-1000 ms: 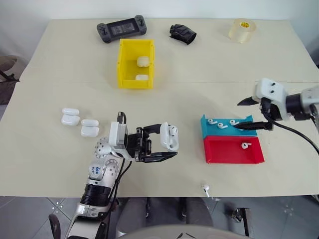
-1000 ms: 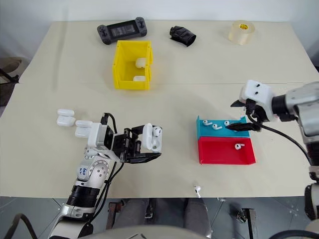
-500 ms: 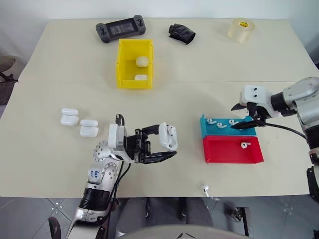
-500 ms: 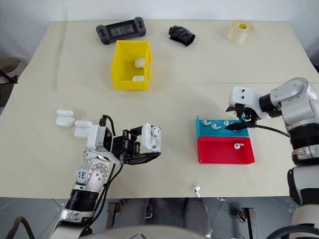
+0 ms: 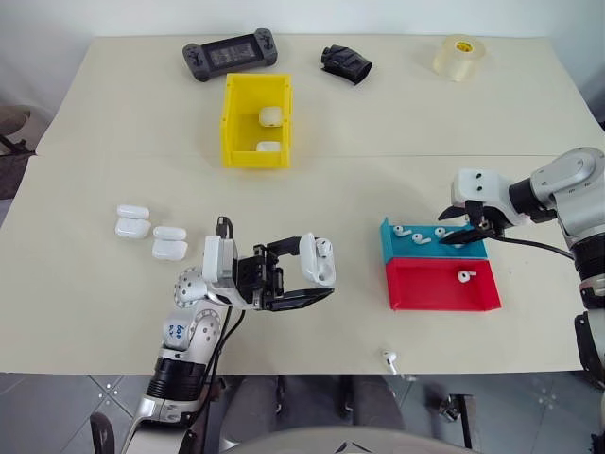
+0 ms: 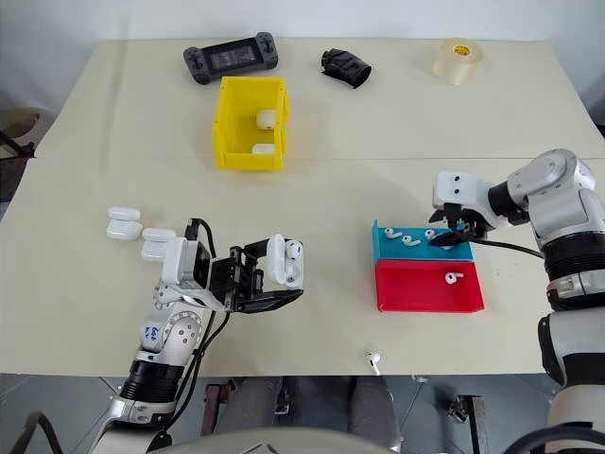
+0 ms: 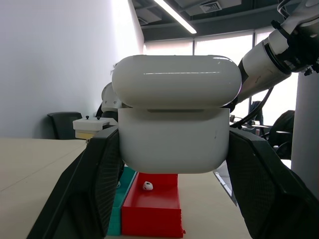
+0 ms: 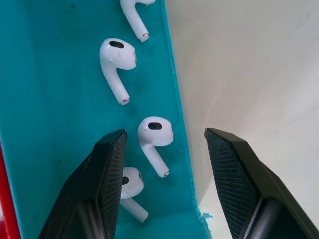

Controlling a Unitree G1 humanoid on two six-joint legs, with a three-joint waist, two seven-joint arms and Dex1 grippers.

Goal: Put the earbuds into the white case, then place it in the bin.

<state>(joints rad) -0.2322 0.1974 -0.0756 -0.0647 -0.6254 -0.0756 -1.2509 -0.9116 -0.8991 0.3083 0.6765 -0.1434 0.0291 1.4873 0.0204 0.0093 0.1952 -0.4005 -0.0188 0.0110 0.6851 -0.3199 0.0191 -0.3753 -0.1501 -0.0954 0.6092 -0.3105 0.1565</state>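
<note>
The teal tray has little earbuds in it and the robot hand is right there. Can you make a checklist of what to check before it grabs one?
1. Right gripper open: ok, fingers apart.
2. Earbud between the fingers: ok, one lies in the gap, inside the teal tray.
3. Tray wall out of the way: not ok, one finger sits outside the tray's edge.
4. Other earbuds clear: not ok, another earbud lies close by the other finger.
5. White case ready: ok, lid open, the left gripper shut on it.
6. Bin reachable: cannot tell; two cases already inside.
</note>
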